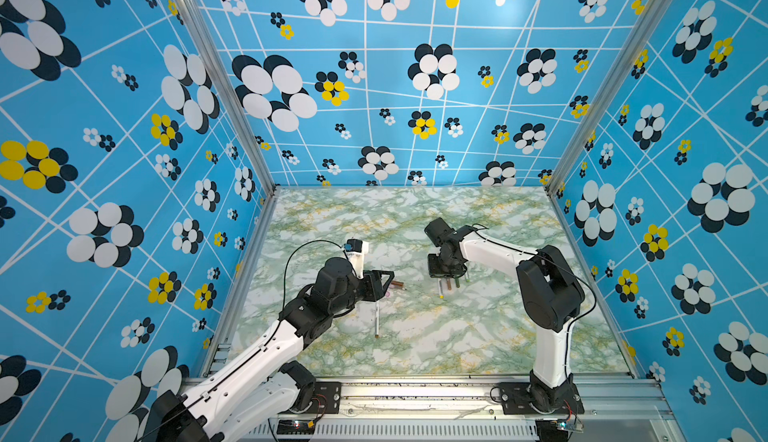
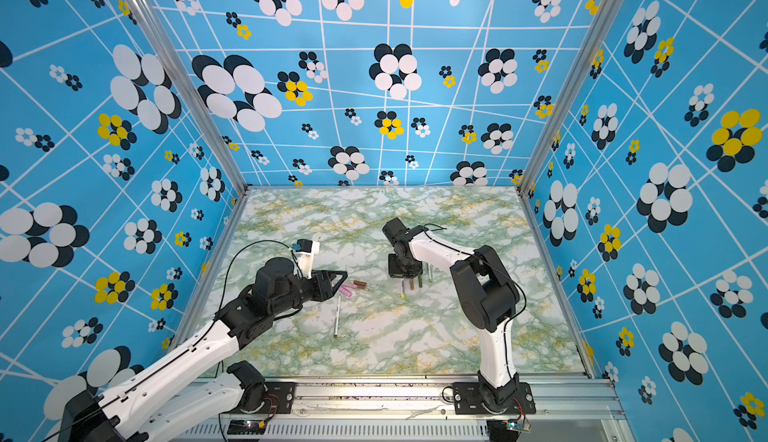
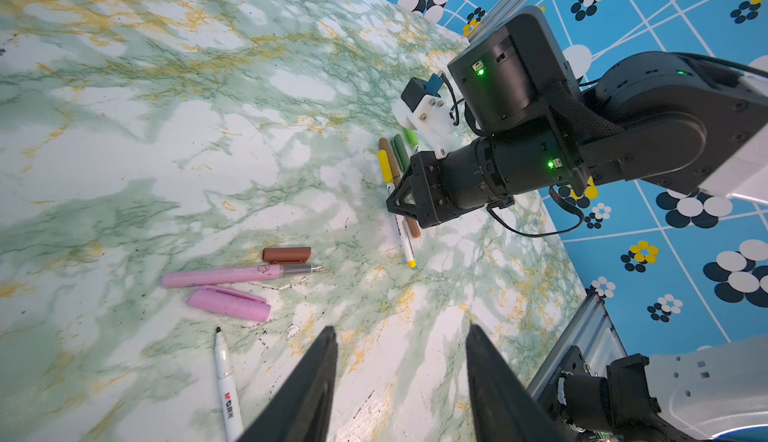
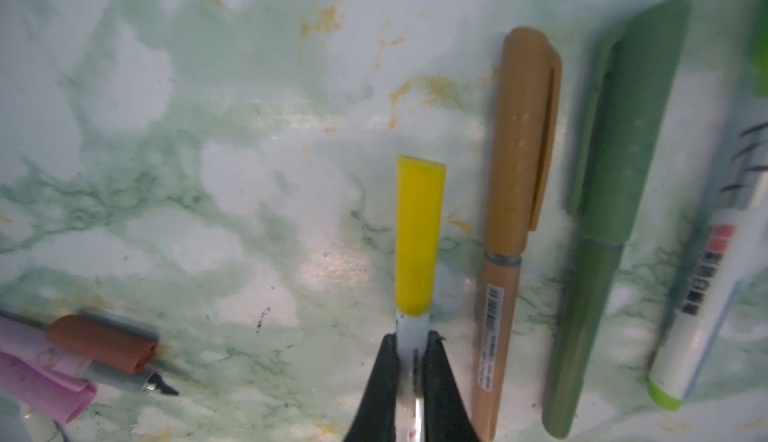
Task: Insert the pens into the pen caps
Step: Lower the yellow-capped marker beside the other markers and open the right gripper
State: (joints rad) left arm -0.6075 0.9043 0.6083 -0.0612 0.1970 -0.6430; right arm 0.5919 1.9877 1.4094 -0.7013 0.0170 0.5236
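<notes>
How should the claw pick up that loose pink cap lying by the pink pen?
Likely from straight above, with the open left claw closing across the narrow width of the pink cap. It lies flat on the table, so the fingers must straddle it. Take it near the end that angles away from the pink pen, where a finger has more room.

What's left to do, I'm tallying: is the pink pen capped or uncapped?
Uncapped. In the left wrist view the pink pen lies with its tip bare; the pink cap lies beside it.
</notes>
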